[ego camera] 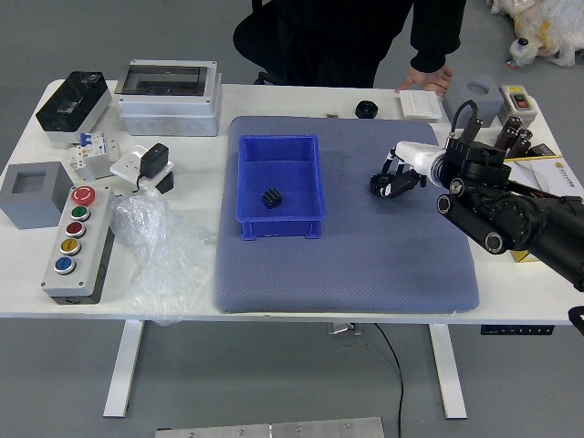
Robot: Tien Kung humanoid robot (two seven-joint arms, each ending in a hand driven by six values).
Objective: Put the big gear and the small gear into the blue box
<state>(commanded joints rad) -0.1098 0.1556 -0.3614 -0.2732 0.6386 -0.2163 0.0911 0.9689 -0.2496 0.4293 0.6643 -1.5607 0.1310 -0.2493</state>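
Pinching a black gear by its sides, our right hand reaches over the mat. Left of it, our blue box holds the other gear. Beyond, a person's hand rests at the table's far edge.

R hand covers pt. of the dark gear; grip can't be made out, teeth too small to count. R arm hides pt. of the yellow-edged sheet & is cut off at pic's R edge. Person cropped above chest by top edge, ditto the pale bundle. Thin cable runs out the btm.
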